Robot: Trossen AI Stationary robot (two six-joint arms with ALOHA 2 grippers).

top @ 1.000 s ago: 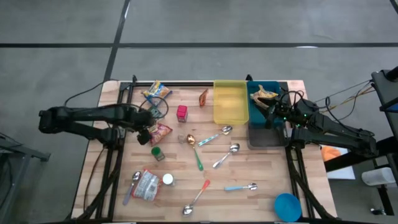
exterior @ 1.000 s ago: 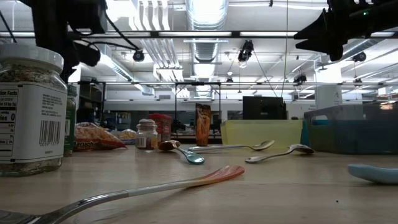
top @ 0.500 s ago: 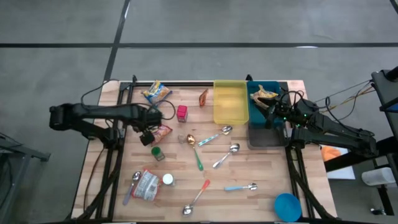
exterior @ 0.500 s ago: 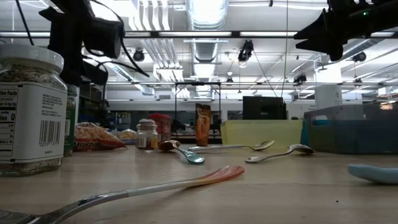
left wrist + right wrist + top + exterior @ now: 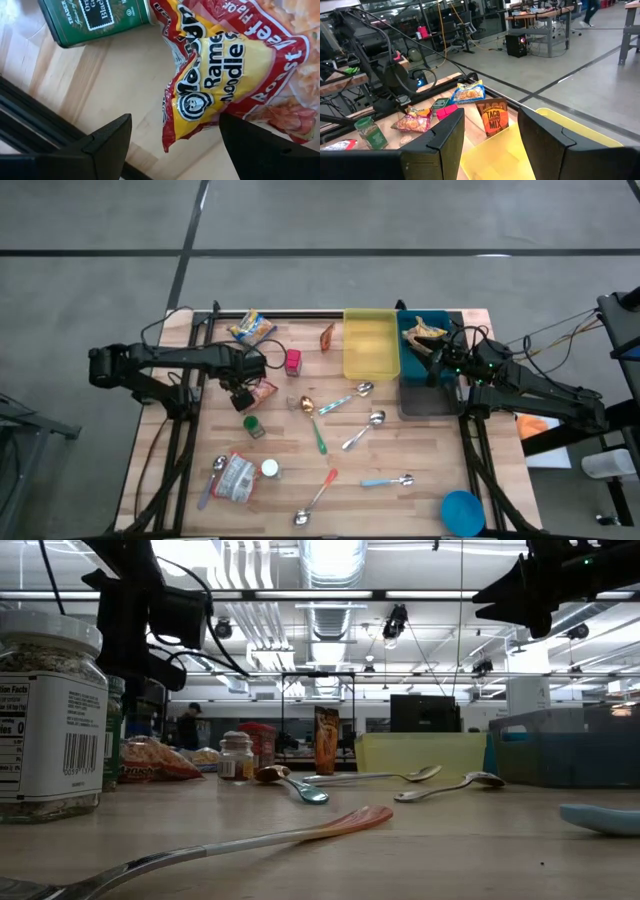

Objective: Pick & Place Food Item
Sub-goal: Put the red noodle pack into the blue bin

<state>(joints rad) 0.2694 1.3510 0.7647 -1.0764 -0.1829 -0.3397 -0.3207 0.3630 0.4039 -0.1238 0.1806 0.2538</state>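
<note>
Showing only in part in the left wrist view: a ramen noodle packet (image 5: 235, 65), red and yellow, running off the frame edge, and a green spice jar (image 5: 95, 15) cut off beside it. Hovering just above that packet, lying on the left side of the wooden table (image 5: 420, 500), the left gripper (image 5: 243, 394) with fingers spread wide apart and clamping nothing. Having moved downward since a second ago, the left arm now reaching farther toward the packet. Staying put over the blue bin (image 5: 428, 395) at the table's right, the right gripper (image 5: 436, 366), fingers standing partly apart with nothing visible between them. Sitting beside that bin, a yellow bin (image 5: 371, 345), with a taco mix packet (image 5: 492, 116) just outside it. Lying scattered across the middle of the table, several spoons, one with a green handle (image 5: 314, 423). Looming large and cut off at the low view's edge, a glass spice jar (image 5: 45, 720). Stretching behind the table, a large room with ceiling lights, desks and grey floor.
</note>
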